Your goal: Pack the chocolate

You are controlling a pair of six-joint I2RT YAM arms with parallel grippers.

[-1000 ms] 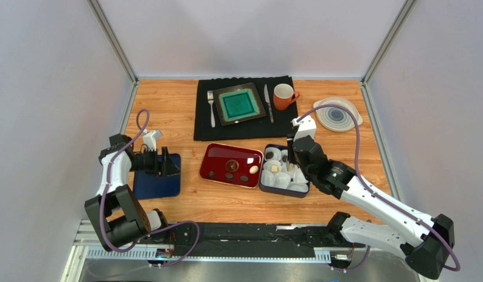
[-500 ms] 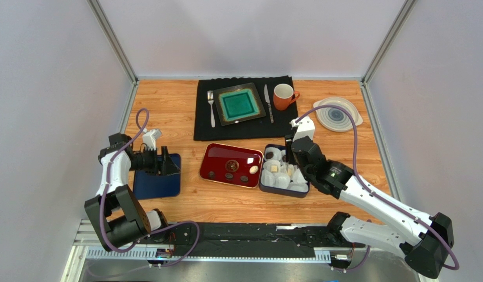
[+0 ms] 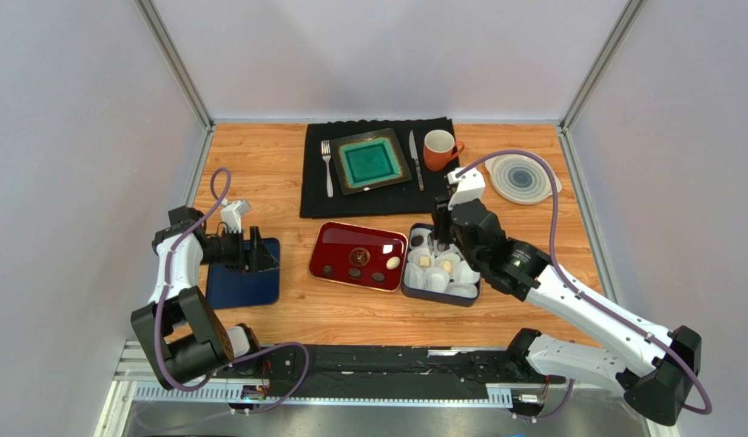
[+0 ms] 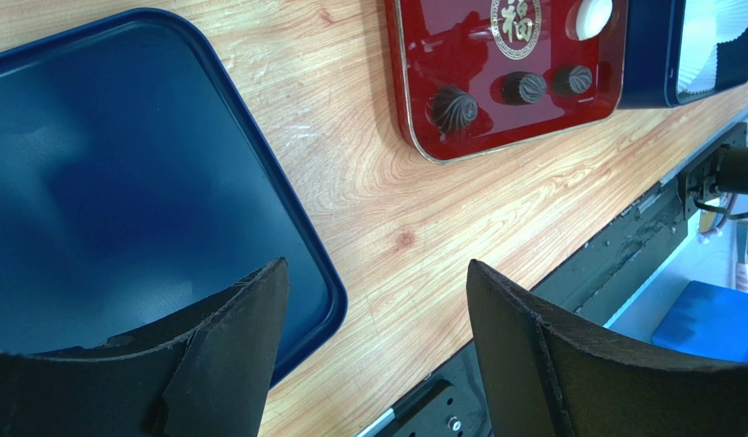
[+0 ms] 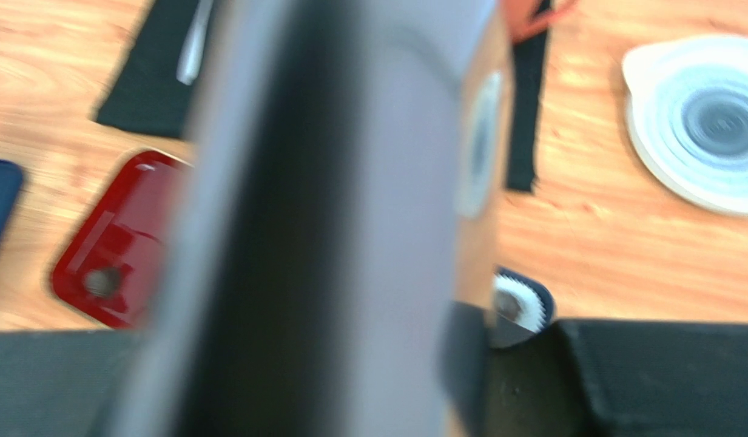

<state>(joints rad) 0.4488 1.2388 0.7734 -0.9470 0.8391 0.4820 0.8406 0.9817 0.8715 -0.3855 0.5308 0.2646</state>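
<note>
A red tray holds three dark round chocolates and a white oval chocolate. They also show in the left wrist view: dark rounds and the white oval. A dark blue box of white paper cups holds several pieces. My right gripper hovers over the box's far left corner. Its wrist view is blurred, and a cup with a dark chocolate shows by the fingers. My left gripper is open and empty over the edge of a blue lid.
A black mat at the back carries a fork, a green square plate, a knife and an orange mug. A white round plate lies at the back right. The table's near edge and a black rail show under my left gripper.
My right gripper has moved away from me and to the left across the blue box, toward its far left corner. The left arm has not moved.
</note>
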